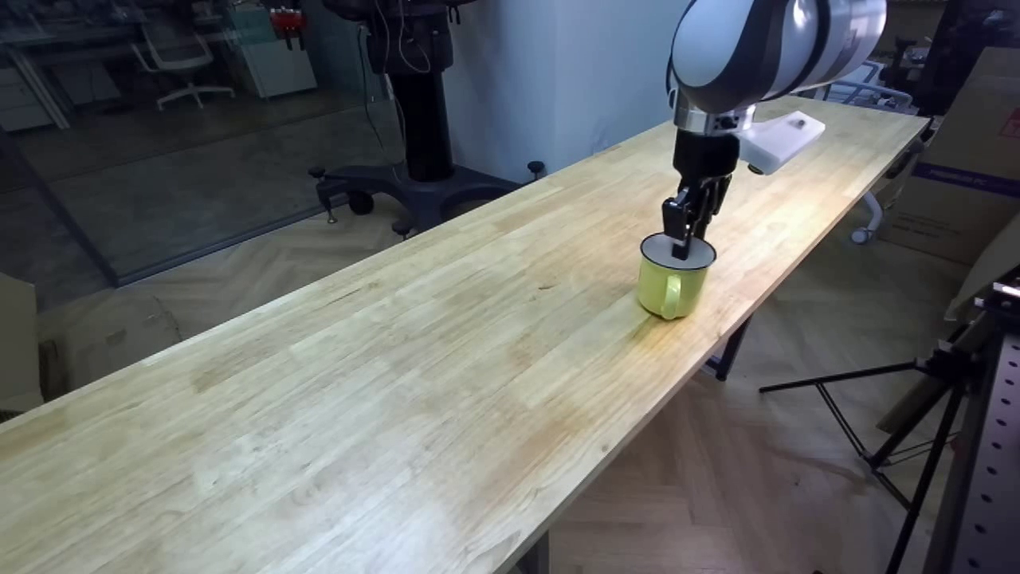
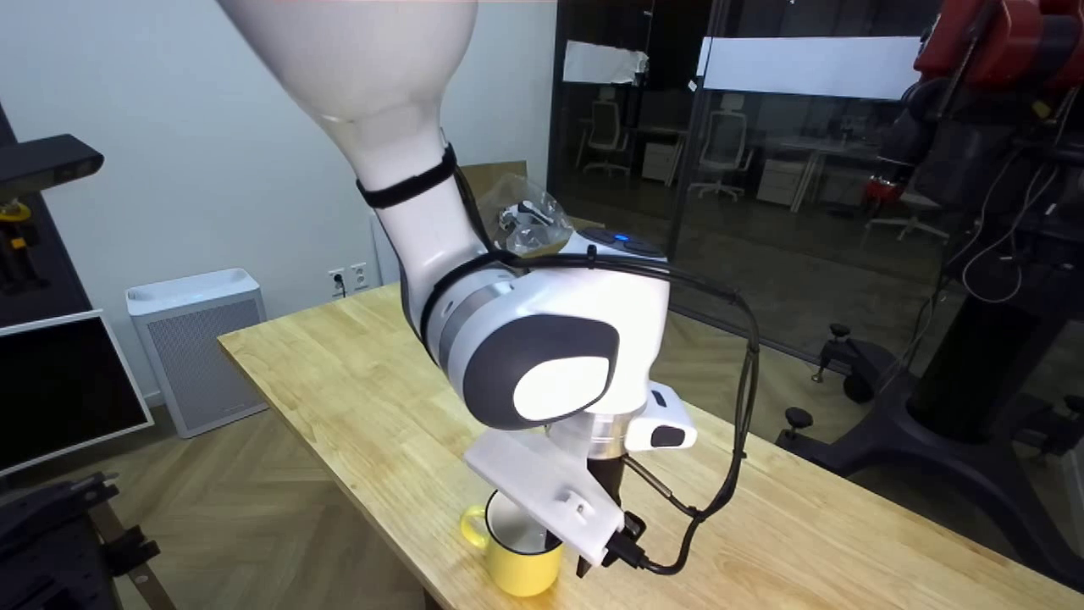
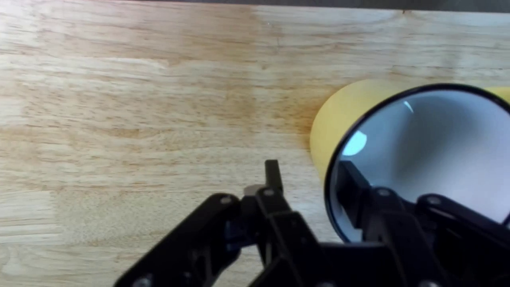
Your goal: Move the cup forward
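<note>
The yellow-green cup (image 1: 660,288) stands upright on the wooden table near its long edge, with its handle facing the camera in an exterior view. In an exterior view the cup (image 2: 521,572) is partly hidden by the arm's white camera mount. In the wrist view the cup (image 3: 338,115) fills the right side, with its white inside and dark rim showing. My gripper (image 3: 310,167) is open and straddles the cup's wall. One finger is inside the cup, the other outside, with a gap to the outer wall. The gripper also shows in both exterior views (image 1: 690,243) (image 2: 566,555).
The long wooden table (image 1: 398,359) runs under the arm. Its edge (image 3: 159,3) lies close beyond the cup in the wrist view. A tripod (image 1: 944,375) and a dark perforated surface (image 1: 984,478) stand beside the table. A black wheeled stand (image 1: 422,175) is at the far side.
</note>
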`<state>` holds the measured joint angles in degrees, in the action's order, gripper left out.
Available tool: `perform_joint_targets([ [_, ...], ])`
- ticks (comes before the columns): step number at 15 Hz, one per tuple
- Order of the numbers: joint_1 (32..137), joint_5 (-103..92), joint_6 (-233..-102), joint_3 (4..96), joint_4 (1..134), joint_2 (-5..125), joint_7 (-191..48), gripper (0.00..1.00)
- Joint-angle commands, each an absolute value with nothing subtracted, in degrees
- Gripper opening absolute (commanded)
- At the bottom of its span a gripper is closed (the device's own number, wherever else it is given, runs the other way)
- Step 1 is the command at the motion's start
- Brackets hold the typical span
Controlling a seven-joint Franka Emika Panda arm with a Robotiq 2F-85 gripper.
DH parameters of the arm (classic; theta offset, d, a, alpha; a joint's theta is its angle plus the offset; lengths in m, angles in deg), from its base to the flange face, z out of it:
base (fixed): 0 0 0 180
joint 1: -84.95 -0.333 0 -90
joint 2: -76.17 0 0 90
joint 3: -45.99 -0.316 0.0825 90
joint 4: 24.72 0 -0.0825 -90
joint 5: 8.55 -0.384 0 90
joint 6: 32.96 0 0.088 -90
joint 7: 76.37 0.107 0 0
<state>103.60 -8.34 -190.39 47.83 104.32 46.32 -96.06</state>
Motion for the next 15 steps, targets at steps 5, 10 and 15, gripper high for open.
perform_joint_targets([
  [5, 100.7, -6.3, -186.5, 48.7, 101.4, 45.2, -95.2, 0.00],
  [10, 99.8, -6.1, -183.0, 50.0, 99.0, 45.4, -93.3, 0.03],
  [15, 95.7, -2.4, -178.4, 54.3, 93.6, 44.6, -87.9, 0.03],
])
